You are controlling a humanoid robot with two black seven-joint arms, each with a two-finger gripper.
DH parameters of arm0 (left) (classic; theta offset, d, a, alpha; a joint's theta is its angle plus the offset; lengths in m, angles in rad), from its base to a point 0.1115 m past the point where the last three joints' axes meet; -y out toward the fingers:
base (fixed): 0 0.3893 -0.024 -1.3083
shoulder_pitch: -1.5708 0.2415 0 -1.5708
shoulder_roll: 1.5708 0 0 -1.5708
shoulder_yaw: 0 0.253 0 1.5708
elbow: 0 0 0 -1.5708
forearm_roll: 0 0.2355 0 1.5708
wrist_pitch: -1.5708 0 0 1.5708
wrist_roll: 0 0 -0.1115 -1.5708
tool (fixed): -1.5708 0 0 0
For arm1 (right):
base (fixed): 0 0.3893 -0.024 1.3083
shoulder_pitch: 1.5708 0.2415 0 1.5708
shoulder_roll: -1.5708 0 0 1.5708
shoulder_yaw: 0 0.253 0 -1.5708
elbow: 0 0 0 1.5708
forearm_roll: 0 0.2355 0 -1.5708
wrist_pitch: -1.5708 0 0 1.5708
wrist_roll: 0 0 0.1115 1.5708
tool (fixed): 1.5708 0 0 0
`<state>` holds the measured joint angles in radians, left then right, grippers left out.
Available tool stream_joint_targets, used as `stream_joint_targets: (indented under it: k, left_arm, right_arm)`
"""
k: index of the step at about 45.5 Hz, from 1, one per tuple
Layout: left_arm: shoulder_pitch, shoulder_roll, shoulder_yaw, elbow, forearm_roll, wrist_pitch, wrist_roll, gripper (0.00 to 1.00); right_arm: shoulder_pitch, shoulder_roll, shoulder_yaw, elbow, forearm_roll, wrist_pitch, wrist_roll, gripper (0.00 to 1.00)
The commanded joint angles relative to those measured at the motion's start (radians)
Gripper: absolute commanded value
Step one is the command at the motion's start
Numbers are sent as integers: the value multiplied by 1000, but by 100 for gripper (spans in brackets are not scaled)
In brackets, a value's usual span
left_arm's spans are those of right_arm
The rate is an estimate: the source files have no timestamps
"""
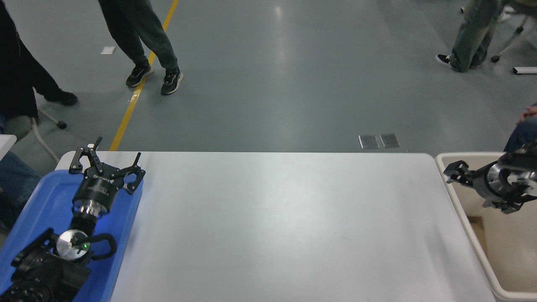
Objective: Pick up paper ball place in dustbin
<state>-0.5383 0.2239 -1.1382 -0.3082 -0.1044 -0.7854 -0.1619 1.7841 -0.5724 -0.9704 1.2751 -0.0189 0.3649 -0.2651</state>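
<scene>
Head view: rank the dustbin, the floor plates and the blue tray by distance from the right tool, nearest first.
1. The dustbin: directly under the right tool, at the table's right end.
2. The floor plates: on the floor beyond the table's far edge, left of the tool.
3. The blue tray: at the table's far left, under the parked left tool.

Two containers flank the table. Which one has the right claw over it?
The cream dustbin at the table's right end: the right claw hangs over its far-left corner. The blue tray at the left end sits under the parked left claw.
</scene>
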Motion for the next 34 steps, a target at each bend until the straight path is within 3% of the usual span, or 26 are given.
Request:
stream_joint_targets:
  k: [1,9,34]
  left_arm:
    - [0,0,0,0,0,0,1,99]
    - [0,0,0,0,0,0,-1,99]
    - [0,0,0,0,0,0,1,99]
  right_arm:
    - [328,60,-42,242,11,218,-3,100]
    - [491,92,-39,306,27,419,-3,100]
    - [581,121,-34,323,27,420,-6,100]
